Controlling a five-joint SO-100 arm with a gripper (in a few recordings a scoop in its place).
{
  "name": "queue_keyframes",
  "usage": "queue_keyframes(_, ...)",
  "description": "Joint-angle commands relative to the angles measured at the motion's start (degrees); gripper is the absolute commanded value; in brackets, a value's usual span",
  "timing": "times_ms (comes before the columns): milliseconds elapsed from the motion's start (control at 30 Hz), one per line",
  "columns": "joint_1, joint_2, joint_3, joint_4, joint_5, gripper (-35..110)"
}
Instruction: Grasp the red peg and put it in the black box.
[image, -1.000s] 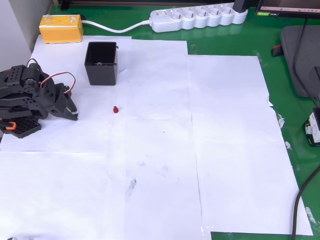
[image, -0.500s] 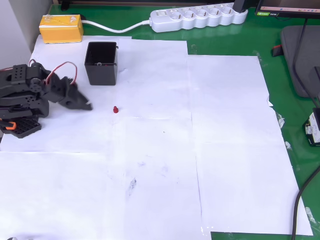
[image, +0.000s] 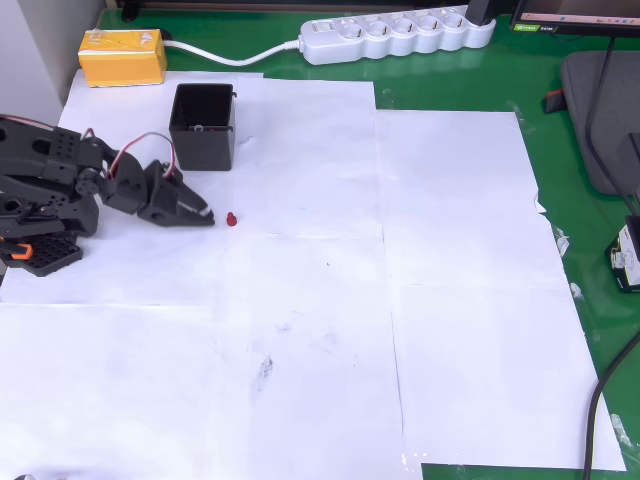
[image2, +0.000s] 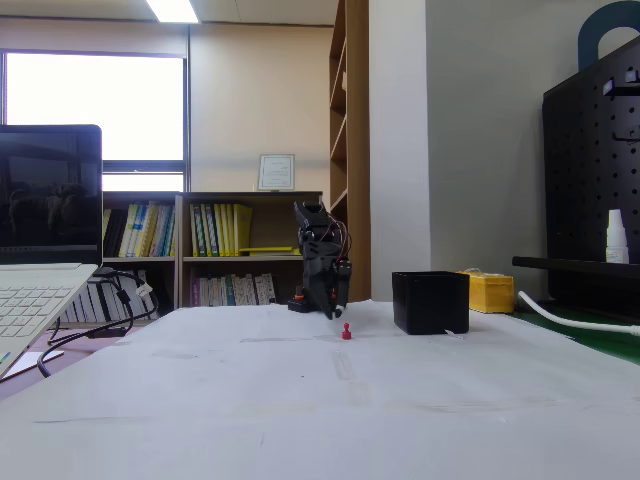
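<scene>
The red peg (image: 231, 218) stands on the white paper a little below the black box (image: 203, 127), which is upright with its mouth up. My black gripper (image: 205, 216) reaches out from the left, its tip just left of the peg and not touching it; the fingers lie together with nothing between them. In the fixed view the gripper (image2: 333, 308) points down behind the peg (image2: 346, 331), and the box (image2: 430, 302) sits to the right.
A yellow box (image: 123, 56) and a white power strip (image: 398, 35) lie at the far edge. The arm's base (image: 40, 205) is at the left. White paper sheets (image: 450, 300) cover the green table.
The arm has unfolded from its base and stretched right, bringing the gripper tip from beside the base to just short of the peg. Peg and box have not moved.
</scene>
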Motion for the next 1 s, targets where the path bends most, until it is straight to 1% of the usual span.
queue_keyframes(0, -0.2, 5.5, -4.1, -6.9, -1.3, 0)
queue_keyframes(67, -1.2, 7.4, -4.1, -9.2, -2.2, 0)
queue_keyframes(233, -3.1, 10.5, -4.1, -10.4, -6.7, 0)
queue_keyframes(333, -3.4, 12.1, -4.1, -12.7, -6.2, 0)
queue_keyframes(533, -5.1, 11.3, -4.1, -10.7, -7.0, 1)
queue_keyframes(633, -5.2, 11.3, -4.1, -10.7, -7.0, 10)
queue_keyframes(767, -5.0, 11.9, -4.1, -11.3, -8.9, 18)
queue_keyframes(867, -4.6, 12.7, -4.1, -12.8, -9.4, 30)
queue_keyframes(967, -4.3, 12.9, -4.1, -13.0, -8.9, 30)
